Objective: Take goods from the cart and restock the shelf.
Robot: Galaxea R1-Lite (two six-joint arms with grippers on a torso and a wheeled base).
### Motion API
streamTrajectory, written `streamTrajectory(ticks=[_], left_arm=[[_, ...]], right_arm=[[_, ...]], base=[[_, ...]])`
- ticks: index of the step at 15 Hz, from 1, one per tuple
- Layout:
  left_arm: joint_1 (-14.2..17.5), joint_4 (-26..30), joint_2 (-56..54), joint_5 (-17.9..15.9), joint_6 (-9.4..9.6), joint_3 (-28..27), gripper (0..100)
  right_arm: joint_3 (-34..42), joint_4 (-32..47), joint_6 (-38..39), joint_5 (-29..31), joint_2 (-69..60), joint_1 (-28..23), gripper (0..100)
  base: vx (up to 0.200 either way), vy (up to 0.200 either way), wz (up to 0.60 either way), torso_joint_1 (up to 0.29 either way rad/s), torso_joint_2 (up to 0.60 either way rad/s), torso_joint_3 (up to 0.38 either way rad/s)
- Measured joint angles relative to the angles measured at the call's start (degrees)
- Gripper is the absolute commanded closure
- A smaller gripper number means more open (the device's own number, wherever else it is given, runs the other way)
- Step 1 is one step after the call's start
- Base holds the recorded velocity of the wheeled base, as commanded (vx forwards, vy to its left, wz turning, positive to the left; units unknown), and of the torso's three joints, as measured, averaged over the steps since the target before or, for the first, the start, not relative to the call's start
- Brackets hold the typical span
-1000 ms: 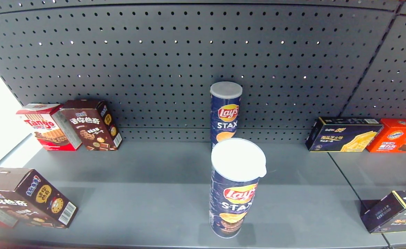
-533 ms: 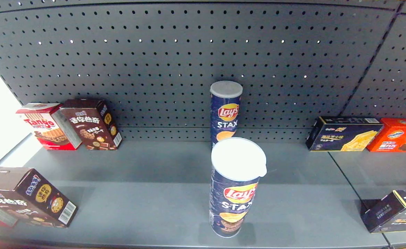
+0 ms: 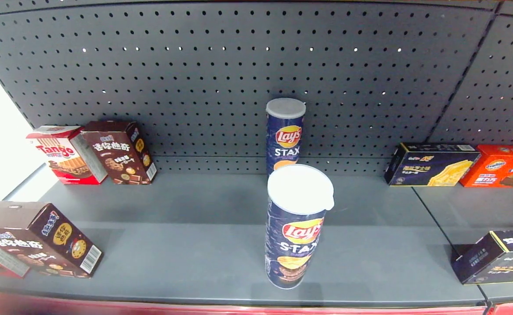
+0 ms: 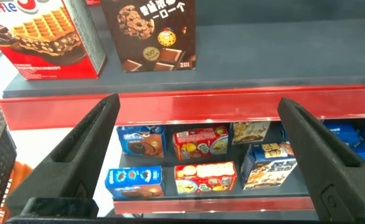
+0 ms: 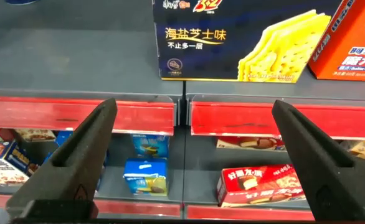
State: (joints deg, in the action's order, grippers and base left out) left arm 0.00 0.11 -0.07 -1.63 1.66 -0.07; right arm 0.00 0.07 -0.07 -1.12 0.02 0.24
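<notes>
A grey pegboard wall (image 3: pixel 195 65) is backing a dark shelf (image 3: pixel 186 245). A tall navy chip can (image 3: pixel 294 245) with a pale lid is standing upright mid-shelf, near the front edge. A matching can (image 3: pixel 285 135) is lined up directly behind it, labels facing out, likely for shoppers. The left gripper (image 4: pixel 198 102) and right gripper (image 5: pixel 195 104) are facing the shelf's red front edge, jaws spread wide and holding nothing.

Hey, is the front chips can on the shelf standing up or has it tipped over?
Upright. The front chips can stands on its base on the shelf, with its white lid facing up.
</notes>
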Motion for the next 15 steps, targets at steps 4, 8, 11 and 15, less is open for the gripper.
streamTrajectory(ticks=[4,8,11,15], left_arm=[[0.0,0.0,0.0,0.0,-0.07,0.0,0],[0.0,0.0,0.0,0.1,-0.21,0.0,0],[0.0,0.0,0.0,0.1,-0.24,0.0,0],[0.0,0.0,0.0,0.1,-0.22,0.0,0]], right_arm=[[0.0,0.0,0.0,0.0,0.0,0.0,0],[0.0,-0.1,0.0,0.0,0.0,0.0,0],[0.0,-0.1,0.0,0.0,0.0,0.0,0],[0.0,0.0,0.0,0.0,0.0,0.0,0]], base=[[0.0,0.0,0.0,0.0,0.0,0.0],[0.0,-0.05,0.0,0.003,0.0,-0.001],[0.0,0.0,0.0,0.0,0.0,0.0],[0.0,0.05,0.0,0.002,0.0,0.002]])
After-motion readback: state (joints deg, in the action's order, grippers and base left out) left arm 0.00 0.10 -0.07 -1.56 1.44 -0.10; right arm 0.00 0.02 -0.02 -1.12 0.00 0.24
